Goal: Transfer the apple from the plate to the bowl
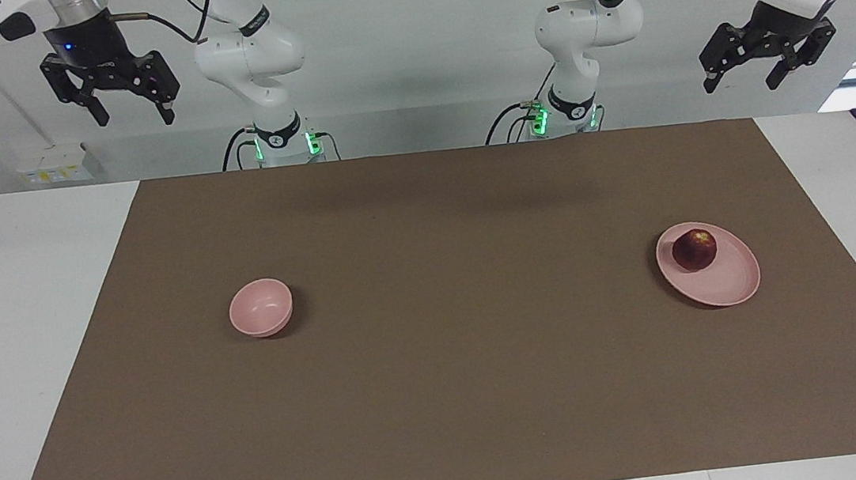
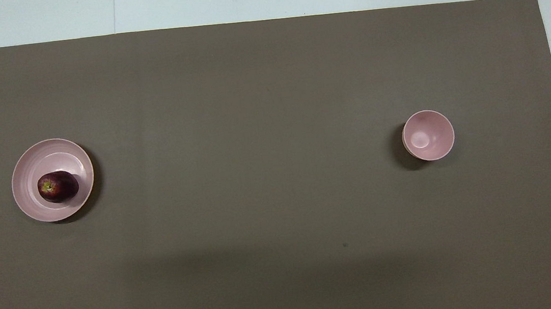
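- The apple (image 1: 694,249) is dark red. It sits in the plate (image 1: 727,286), at the middle right of the facing view.
- The plate is wide, flat and pink. Only the apple is in it.
- The bowl (image 1: 261,307) is small, deep and pink. It has nothing in it and stands well apart from the plate, at the middle left of the facing view.
- Both dishes rest on a brown mat (image 1: 476,394).
- The left gripper (image 1: 743,77) hangs high in the upper right corner, fingers spread, holding nothing.
- The right gripper (image 1: 132,114) hangs high in the upper left corner, fingers spread, holding nothing.
- Both arms wait.
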Robot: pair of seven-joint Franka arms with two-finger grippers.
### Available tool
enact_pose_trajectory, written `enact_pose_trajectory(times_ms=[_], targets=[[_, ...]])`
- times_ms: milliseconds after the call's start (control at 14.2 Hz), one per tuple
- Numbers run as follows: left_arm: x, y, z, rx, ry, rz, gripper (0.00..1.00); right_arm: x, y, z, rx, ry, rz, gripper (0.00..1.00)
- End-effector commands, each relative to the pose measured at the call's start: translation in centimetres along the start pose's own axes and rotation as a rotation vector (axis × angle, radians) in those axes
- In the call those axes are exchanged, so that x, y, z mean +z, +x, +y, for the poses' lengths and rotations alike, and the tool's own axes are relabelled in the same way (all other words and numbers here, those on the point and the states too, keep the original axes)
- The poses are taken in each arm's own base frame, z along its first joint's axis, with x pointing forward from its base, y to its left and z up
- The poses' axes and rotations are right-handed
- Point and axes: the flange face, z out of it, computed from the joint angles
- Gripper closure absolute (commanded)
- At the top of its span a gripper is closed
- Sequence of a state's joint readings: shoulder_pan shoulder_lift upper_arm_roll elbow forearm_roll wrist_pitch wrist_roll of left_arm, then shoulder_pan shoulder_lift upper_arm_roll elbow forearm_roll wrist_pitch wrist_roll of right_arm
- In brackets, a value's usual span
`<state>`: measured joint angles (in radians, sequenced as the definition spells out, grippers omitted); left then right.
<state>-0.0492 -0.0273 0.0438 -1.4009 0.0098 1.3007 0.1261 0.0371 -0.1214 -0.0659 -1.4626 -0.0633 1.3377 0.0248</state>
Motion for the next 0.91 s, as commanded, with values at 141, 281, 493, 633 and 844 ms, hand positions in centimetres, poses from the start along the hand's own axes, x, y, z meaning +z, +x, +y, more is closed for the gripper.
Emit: enact_pose_trajectory(times_ms=[141,281,493,633,844], targets=[[-0.03,-0.8,0.36,0.007,0.02,0.001,0.0,-0.05,-0.54,0.29,-0.022,0.016,0.009,0.0],[-0.05,-0.75,0.61,0.006,0.019,0.003,0.0,-0.05,-0.54,0.29,-0.022,0.016,0.009,0.0],[0.03,-0.76,0.54,0.005,0.018,0.0,0.0,-0.05,-0.54,0.29,-0.022,0.016,0.009,0.0],[0.05,-0.78,0.3,0.0,0.018,0.003,0.0,-0.05,-0.54,0.29,-0.022,0.016,0.009,0.0],[-0.07,-0.76,0.3,0.005,0.019,0.006,0.0,-0.05,-0.54,0.29,-0.022,0.016,0.009,0.0]])
